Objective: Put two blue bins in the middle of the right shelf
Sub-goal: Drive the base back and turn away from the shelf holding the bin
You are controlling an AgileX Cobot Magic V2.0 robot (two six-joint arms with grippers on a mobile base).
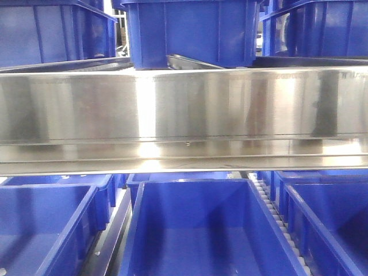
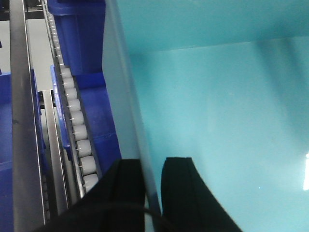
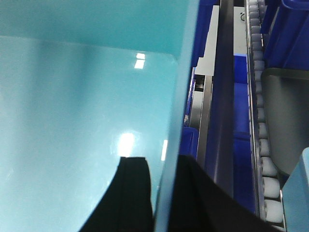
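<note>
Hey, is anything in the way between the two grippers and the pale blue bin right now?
Nothing visible. The left gripper straddles a wall of the pale blue bin, one finger inside and one outside. The right gripper grips a pale blue wall the same way in its own view.

Brightness: even, bright light in all three views.
Glare: broad white bands on the steel shelf beam (image 1: 144,109); small hot spots on the floor of the pale blue bin (image 3: 72,121).
Shadows: soft, inside the dark blue bins (image 1: 195,230).
Focus: wrist views slightly soft up close.
</note>
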